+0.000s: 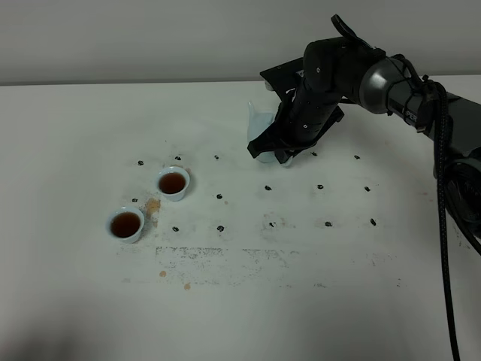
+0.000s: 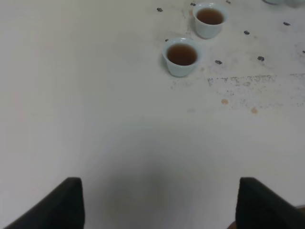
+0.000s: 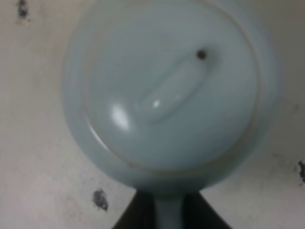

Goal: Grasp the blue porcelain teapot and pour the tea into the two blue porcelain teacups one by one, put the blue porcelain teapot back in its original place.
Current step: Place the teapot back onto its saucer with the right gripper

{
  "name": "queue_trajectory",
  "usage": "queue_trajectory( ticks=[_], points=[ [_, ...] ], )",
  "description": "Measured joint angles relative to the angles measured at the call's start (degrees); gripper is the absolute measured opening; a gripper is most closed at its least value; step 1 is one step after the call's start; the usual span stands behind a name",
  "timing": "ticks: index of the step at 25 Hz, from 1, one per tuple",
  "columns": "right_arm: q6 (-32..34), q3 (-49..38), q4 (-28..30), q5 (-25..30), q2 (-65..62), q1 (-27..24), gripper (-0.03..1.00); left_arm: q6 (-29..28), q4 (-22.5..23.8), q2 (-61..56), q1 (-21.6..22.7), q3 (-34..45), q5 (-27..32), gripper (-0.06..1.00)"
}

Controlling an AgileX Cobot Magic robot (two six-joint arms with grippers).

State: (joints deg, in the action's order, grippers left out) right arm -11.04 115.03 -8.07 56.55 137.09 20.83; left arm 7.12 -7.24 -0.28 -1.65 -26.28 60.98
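White bench (image 1: pixel 90 316) carries two teacups (image 1: pixel 126 225) at left, both filled with tea (image 1: pixel 125 223). Left gripper (image 2: pixel 159 202) fingers stand apart over bare bench. At right, right gripper (image 1: pixel 279 147) fingers clamp the handle of the teapot (image 3: pixel 167 90), which rests on the bench

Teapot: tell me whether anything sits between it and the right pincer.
Nothing visible does. In the right wrist view the pale blue teapot fills the frame with its handle already between the dark fingers. The overhead view shows the arm directly over it; both filled teacups sit well off to the side.
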Motion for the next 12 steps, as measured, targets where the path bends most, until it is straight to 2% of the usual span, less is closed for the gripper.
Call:
queue_trajectory(
  ticks=[12],
  points=[
    [0.0,0.05,0.0,1.14,0.0,0.0,0.04,0.0,0.0,0.0,0.0,0.0,0.0,0.63]
  ],
)
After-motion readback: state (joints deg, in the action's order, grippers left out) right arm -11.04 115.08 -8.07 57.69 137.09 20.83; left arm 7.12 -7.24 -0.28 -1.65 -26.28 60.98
